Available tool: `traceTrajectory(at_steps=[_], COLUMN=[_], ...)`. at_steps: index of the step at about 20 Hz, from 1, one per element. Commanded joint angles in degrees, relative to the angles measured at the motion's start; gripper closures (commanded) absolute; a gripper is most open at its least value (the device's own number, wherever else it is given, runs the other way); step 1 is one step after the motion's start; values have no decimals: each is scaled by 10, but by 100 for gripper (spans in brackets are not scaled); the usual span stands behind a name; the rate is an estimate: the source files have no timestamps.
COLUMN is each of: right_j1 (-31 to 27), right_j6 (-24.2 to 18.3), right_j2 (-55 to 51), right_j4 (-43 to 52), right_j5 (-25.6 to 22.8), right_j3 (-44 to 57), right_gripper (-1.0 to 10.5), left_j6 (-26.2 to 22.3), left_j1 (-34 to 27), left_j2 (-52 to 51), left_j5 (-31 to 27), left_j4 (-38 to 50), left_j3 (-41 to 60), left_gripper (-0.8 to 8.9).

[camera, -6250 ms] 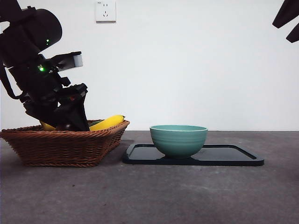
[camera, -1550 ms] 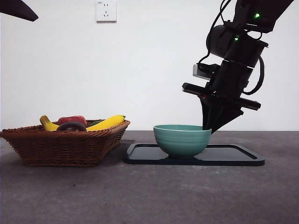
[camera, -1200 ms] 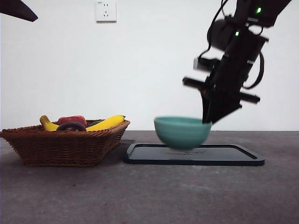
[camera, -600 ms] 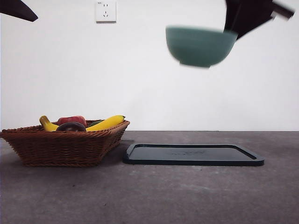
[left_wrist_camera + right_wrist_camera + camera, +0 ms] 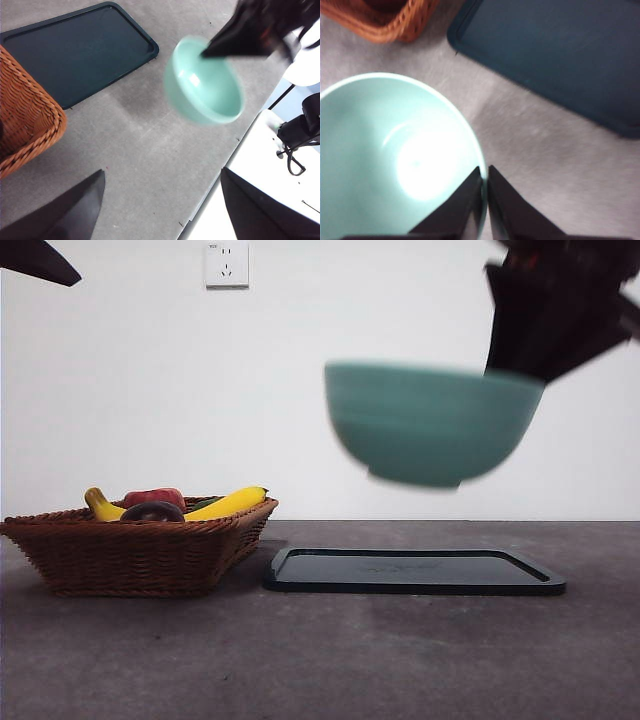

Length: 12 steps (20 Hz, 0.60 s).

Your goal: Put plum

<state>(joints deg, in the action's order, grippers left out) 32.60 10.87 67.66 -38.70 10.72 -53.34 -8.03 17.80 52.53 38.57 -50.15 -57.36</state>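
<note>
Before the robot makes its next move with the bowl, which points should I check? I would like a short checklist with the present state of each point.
1. Right gripper grips the green bowl by its rim: ok, jaws shut on the rim, one inside and one outside.
2. Bowl is off the table: ok, it hangs in the air above the black tray.
3. Bowl is empty: ok, nothing lies inside in the wrist views.
4. Plum is in the wicker basket: ok, it sits between the bananas.
5. Left gripper is free: ok, jaws open, holding nothing.
6. Grip is firm enough: cannot tell, the bowl is blurred.
</note>
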Motion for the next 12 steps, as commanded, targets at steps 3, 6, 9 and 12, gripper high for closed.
traceTrajectory(at_steps=[3, 6, 9, 12], right_j1=[26, 34, 36, 37], right_j6=[31, 32, 33, 32], right_j2=[43, 85, 124, 143], right_j4=[73, 86, 106, 108], right_j5=[-1, -8, -22, -27], right_j3=[54, 58, 58, 58], right_gripper=[938, 938, 938, 938], left_j6=[-5, -5, -5, -5], left_j1=[2, 2, 2, 2], left_j2=[4, 4, 4, 4], left_j5=[4, 4, 4, 4], left_j4=[3, 3, 2, 0], left_j3=[-12, -12, -12, -12], left_gripper=[442, 442, 442, 442])
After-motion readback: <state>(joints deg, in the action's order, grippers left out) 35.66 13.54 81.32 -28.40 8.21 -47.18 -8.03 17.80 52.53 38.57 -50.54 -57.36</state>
